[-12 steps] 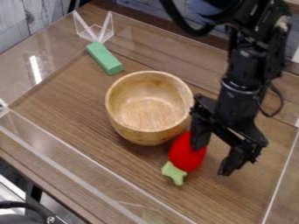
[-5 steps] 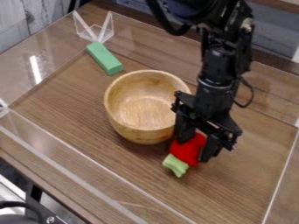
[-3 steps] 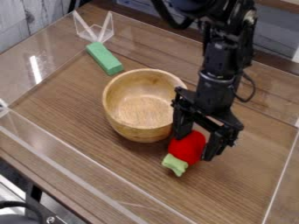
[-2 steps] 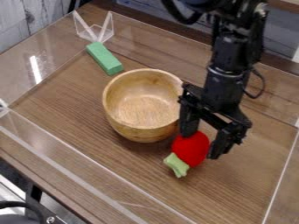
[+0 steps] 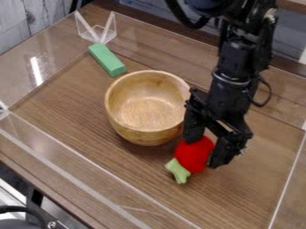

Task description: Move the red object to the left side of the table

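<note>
fingers (image 5: 206,140) wide open, gripping nothing; the red toy (image 5: 192,154) still needs grasping and moving left across the tabletop (image 5: 89,141).

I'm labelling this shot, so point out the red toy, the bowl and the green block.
Red toy (image 5: 192,155), camera view, on its red body.
Bowl (image 5: 145,100), camera view, inside wall.
Green block (image 5: 106,60), camera view, top face.

Glossy red oval toy fruit (image 5: 195,154), green-stubbed, lying on the brown wood-grain tabletop (image 5: 89,154).
</note>
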`<state>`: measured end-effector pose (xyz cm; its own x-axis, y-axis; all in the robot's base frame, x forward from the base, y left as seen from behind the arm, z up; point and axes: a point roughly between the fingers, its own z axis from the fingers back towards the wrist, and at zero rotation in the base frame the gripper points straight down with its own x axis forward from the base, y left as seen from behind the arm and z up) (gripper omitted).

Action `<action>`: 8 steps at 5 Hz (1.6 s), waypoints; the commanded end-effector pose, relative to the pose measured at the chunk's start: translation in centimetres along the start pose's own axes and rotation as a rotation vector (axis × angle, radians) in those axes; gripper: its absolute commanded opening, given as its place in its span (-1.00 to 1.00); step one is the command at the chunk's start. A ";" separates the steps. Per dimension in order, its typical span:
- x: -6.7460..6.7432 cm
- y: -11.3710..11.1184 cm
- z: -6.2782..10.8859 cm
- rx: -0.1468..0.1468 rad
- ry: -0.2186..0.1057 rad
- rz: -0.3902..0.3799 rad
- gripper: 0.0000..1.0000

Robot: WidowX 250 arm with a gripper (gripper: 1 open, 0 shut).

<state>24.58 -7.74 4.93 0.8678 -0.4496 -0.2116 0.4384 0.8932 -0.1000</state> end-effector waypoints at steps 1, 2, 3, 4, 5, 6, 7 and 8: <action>-0.9 1.6 0.8 -0.010 -0.060 0.042 1.00; -1.0 1.5 0.6 -0.012 -0.064 0.051 -1.00; -1.4 1.3 1.5 0.002 -0.086 0.070 -1.00; -2.1 1.4 4.0 0.023 -0.136 0.128 -1.00; -3.5 2.7 6.4 0.029 -0.188 0.222 -1.00; -4.9 5.0 7.1 -0.005 -0.230 0.345 -1.00; -4.6 4.9 7.4 -0.037 -0.256 0.424 -1.00; -4.8 4.1 8.2 -0.037 -0.286 0.428 -1.00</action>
<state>23.81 -1.83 12.42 0.9996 -0.0280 -0.0091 0.0270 0.9949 -0.0973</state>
